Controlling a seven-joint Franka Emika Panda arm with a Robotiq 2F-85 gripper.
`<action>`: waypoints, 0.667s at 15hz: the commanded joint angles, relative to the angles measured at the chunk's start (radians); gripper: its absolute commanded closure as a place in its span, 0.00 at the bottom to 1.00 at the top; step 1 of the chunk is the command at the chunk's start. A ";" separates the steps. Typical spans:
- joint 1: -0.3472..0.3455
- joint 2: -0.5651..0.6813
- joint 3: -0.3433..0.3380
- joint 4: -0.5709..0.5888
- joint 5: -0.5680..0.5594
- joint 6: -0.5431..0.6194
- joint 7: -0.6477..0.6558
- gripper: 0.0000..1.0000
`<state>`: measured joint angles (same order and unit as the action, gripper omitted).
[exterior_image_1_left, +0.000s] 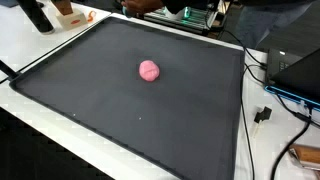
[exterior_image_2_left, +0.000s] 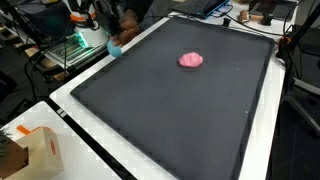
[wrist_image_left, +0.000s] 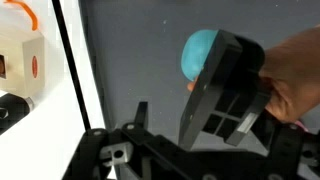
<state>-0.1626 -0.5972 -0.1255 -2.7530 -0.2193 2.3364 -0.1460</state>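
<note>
"Where has the arm got to?"

"Upper left of an exterior view, at the edge of the flat black mat, right beside a small light-blue ball. In the wrist view the gripper fills the lower half of the frame. The ball shows just beyond a black block between the fingers."

"Is it holding the ball?"

"No. The fingers stand apart with the black block between them, and nothing is pinched. The ball is in a person's hand. The hand shows clearly at the right edge of that view."

"Anything else out there?"

"A soft pink lump lies in the middle of the mat, well apart from the gripper. The white desk carries the mat, and a pale wooden box with an orange ring stands at the left of the wrist frame."

"So how far along?"

"Barely begun, I'd say. Nothing is gripped or lifted by the arm, and only the pink lump is lying on the mat."
</note>
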 joint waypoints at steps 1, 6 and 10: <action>0.000 0.000 0.001 -0.003 0.001 -0.003 0.000 0.00; 0.000 0.015 -0.031 0.004 0.003 0.032 -0.042 0.00; 0.000 0.017 -0.048 0.006 0.007 0.049 -0.064 0.35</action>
<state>-0.1625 -0.5928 -0.1519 -2.7484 -0.2180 2.3613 -0.1755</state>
